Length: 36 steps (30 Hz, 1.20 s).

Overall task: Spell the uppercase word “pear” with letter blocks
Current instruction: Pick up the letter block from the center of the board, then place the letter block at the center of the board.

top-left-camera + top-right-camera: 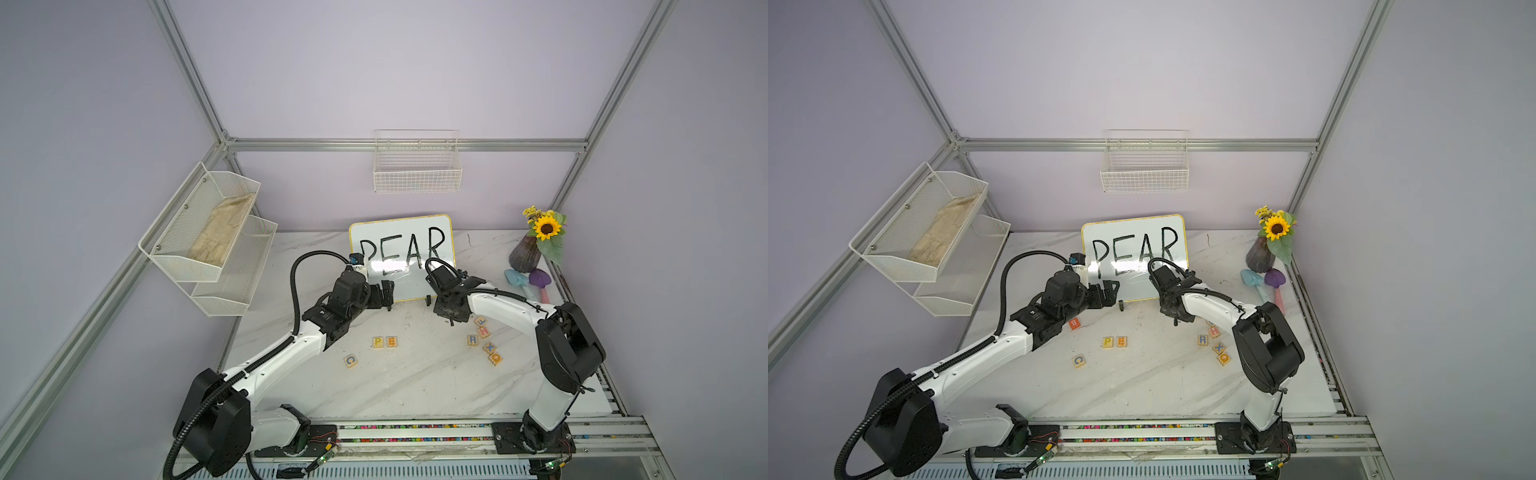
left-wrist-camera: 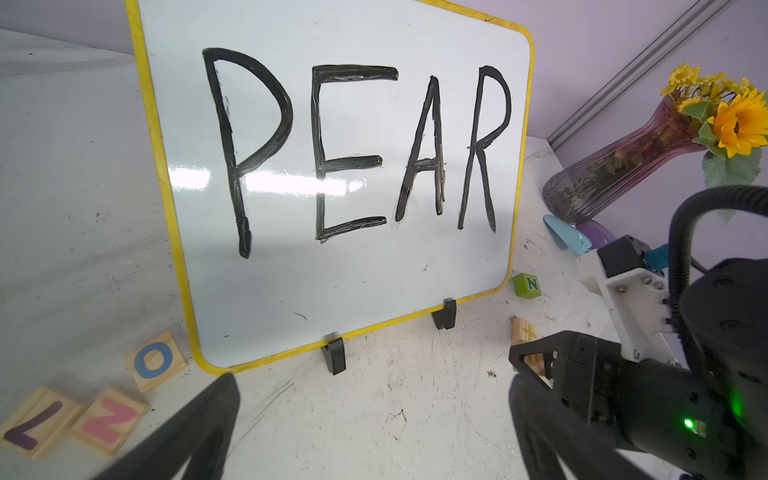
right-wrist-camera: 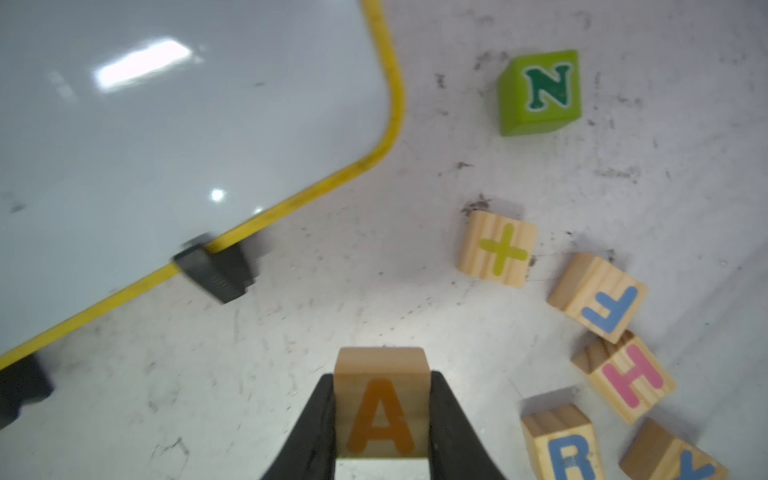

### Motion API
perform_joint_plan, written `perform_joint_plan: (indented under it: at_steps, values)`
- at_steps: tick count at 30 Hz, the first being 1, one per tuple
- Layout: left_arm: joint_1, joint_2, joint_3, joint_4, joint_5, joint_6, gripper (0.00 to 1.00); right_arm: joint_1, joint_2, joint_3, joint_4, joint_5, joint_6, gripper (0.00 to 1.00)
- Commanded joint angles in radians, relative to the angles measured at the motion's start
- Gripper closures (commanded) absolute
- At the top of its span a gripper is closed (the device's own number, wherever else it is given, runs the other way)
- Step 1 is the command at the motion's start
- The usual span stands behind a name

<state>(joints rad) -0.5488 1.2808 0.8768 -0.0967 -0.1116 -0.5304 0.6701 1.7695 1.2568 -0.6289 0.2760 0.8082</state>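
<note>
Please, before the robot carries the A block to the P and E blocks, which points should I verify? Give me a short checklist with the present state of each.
1. A block clamped in the right end effector: ok.
2. A block clear of the table: cannot tell.
3. P block and E block side by side, in that order: ok.
4. Table bare beside the E block, on the side away from P: ok.
5. Left end effector open, empty, near the whiteboard, apart from the row: ok.
6. R block on the table, letter up, not held: ok.
</note>
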Motion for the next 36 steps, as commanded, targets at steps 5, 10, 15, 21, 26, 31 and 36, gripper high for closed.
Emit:
perform_joint_plan:
  at_steps: [5,10,15,21,26,31,36]
  values:
    - [0.008,-0.065,-0.026,-0.036,-0.024,0.006,0.0,0.085,0.035,0.022,0.006,-0.072,-0.08,0.71]
    - [0.009,-0.107,-0.026,-0.082,-0.059,0.003,0.0,0.143,0.056,0.031,-0.03,-0.113,-0.1,0.71]
    - [0.011,-0.163,-0.03,-0.118,-0.076,-0.023,0.0,0.199,0.087,0.039,-0.02,-0.131,-0.093,0.71]
    - [0.013,-0.213,-0.059,-0.164,-0.017,-0.048,0.0,0.253,0.154,0.078,-0.006,-0.141,-0.089,0.71]
    - [0.015,-0.297,-0.119,-0.236,0.016,-0.11,0.0,0.267,0.16,0.066,0.03,-0.147,-0.083,0.71]
    - [0.02,-0.418,-0.195,-0.301,0.074,-0.162,0.0,0.274,0.166,0.068,0.038,-0.144,-0.092,0.71]
    - [0.024,-0.506,-0.254,-0.358,0.104,-0.203,0.0,0.281,0.176,0.083,0.018,-0.12,-0.09,0.71]
